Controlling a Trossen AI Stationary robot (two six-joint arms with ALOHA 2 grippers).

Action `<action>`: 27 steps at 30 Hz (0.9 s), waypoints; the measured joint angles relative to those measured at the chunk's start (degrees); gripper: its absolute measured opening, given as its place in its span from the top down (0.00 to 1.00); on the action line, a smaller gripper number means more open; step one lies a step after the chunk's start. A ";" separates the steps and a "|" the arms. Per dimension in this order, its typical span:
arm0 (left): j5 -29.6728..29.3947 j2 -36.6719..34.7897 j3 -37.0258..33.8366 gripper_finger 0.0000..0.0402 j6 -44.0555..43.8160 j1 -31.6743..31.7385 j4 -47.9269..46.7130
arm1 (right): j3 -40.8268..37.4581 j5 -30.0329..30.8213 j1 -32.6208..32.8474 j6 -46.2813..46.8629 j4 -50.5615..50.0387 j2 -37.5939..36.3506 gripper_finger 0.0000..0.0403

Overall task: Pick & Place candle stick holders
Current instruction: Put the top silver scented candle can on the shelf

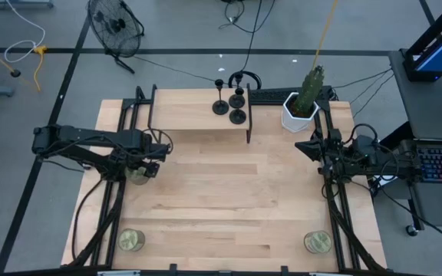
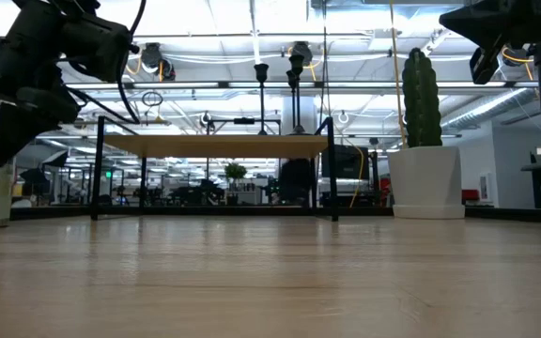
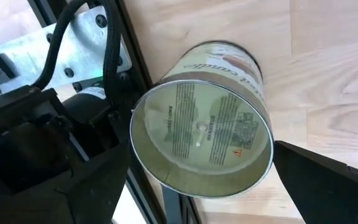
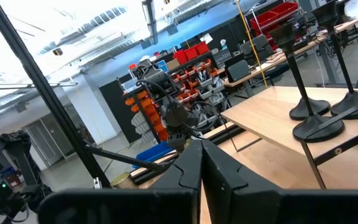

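none placed yet: all three candle stick holders sit on the raised shelf at 12 o'clock. left gripper at 9 o'clock, fingers wide, straddling a jar candle, not gripping it. right gripper at 3 o'clock, shut, empty.

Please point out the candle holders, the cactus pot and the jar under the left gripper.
candle holders (image 1: 237,116): high view, base of the nearest one on the shelf.
cactus pot (image 1: 298,117): high view, white wall.
jar (image 3: 202,137): left wrist view, labelled bottom face.

table: pale smooth wood | candle stick holders: black metal | jar: glossy glass
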 joint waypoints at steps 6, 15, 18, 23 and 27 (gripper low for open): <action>-2.64 0.00 0.00 0.01 -3.06 0.36 -0.07 | 0.00 0.00 0.00 0.12 0.00 0.02 1.00; -1.73 0.00 -0.02 0.01 -3.88 2.08 7.92 | 0.00 0.00 0.00 0.02 0.00 0.00 1.00; -0.41 0.00 -0.02 0.01 -4.55 1.97 10.95 | 0.00 0.00 0.00 0.02 0.00 0.00 1.00; 0.07 0.00 -0.02 0.01 -8.06 0.60 13.53 | 0.00 0.00 0.00 0.02 0.00 0.00 1.00; -0.12 0.00 -0.02 0.01 -8.83 -0.60 19.28 | 0.00 0.07 0.00 0.00 0.00 0.00 1.00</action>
